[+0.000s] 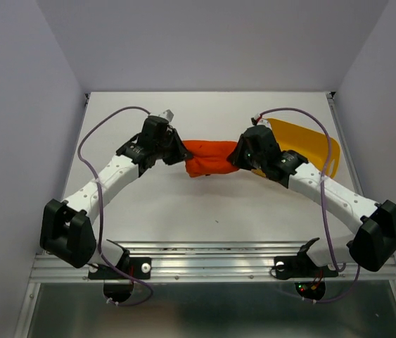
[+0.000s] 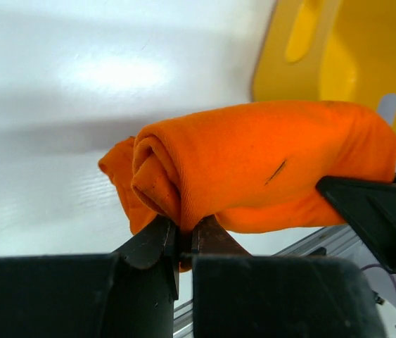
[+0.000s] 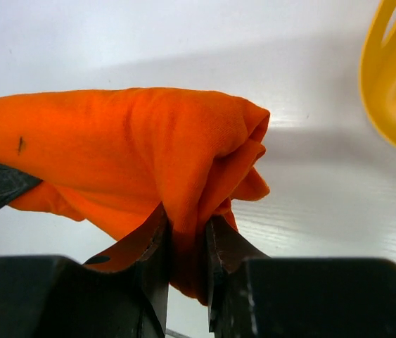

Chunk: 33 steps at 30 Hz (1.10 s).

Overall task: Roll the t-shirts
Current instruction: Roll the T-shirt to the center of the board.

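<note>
The orange-red t-shirt (image 1: 210, 157) is rolled into a short thick bundle, held between both grippers at the middle of the table. My left gripper (image 1: 181, 152) is shut on its left end; the left wrist view shows the spiral roll end (image 2: 157, 176) pinched between the fingers (image 2: 152, 243). My right gripper (image 1: 236, 156) is shut on its right end, with cloth (image 3: 183, 155) squeezed between the fingers (image 3: 229, 246). The roll appears lifted well off the table in the wrist views.
The yellow plastic tub (image 1: 307, 146) stands upright just behind and right of my right arm, also in the left wrist view (image 2: 338, 49) and the right wrist view (image 3: 394, 84). Grey walls enclose the white table (image 1: 205, 204). A metal rail (image 1: 212, 257) runs along the near edge.
</note>
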Tool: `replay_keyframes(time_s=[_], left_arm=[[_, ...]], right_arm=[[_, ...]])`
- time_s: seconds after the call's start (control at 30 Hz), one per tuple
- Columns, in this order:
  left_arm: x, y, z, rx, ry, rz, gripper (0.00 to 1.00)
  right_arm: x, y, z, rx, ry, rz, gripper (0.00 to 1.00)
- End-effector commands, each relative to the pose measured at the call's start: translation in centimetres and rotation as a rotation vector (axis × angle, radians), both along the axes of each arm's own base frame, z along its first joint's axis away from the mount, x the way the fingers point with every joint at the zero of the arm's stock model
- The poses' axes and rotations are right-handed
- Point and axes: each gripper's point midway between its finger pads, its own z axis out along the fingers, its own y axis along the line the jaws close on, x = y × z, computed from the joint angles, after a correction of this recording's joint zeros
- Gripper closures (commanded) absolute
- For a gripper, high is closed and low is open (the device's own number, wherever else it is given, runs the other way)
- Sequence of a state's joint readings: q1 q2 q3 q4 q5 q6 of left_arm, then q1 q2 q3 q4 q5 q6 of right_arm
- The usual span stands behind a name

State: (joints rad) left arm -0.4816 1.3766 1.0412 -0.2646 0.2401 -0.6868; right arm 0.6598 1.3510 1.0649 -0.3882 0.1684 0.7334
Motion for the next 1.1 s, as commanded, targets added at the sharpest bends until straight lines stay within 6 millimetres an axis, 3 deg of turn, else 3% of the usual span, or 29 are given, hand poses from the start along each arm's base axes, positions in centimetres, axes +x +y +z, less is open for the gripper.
replay_keyframes(time_s=[0.0,0.03,0.13,0.47,0.6,0.8,1.07], left_arm=[[2.7,-1.4,6.0,-0.024,-0.141,-0.021,1.0],[3.2,-1.8,7.3,-0.036,-0.163,-0.025,1.0],[3.7,-2.2,7.1,-0.03,-0.156,-0.039,1.0],[3.2,-2.0,4.1,0.008,-0.124,-0.059,1.0],[2.2,-1.9,1.9,0.009,-0.088,-0.081,1.0],[-1.9,-1.9,-3.1,-0.033,0.023,-0.138,1.0],[-7.5,-3.7,-6.3,-0.079,0.117,-0.209,1.0]], right_arm=[[1.2,-2.8,3.5,-0.084,-0.079,-0.062,0.99],[1.2,-2.9,3.6,-0.088,-0.079,-0.061,0.99],[1.1,-2.7,3.4,-0.09,-0.07,-0.053,0.99],[0.6,-2.8,0.7,-0.101,-0.015,-0.06,0.99],[-0.3,-2.6,-2.1,-0.095,0.039,-0.045,0.99],[-3.6,-3.4,-6.7,-0.074,0.131,-0.021,0.99],[-7.5,-4.8,-10.5,-0.055,0.224,-0.022,0.99]])
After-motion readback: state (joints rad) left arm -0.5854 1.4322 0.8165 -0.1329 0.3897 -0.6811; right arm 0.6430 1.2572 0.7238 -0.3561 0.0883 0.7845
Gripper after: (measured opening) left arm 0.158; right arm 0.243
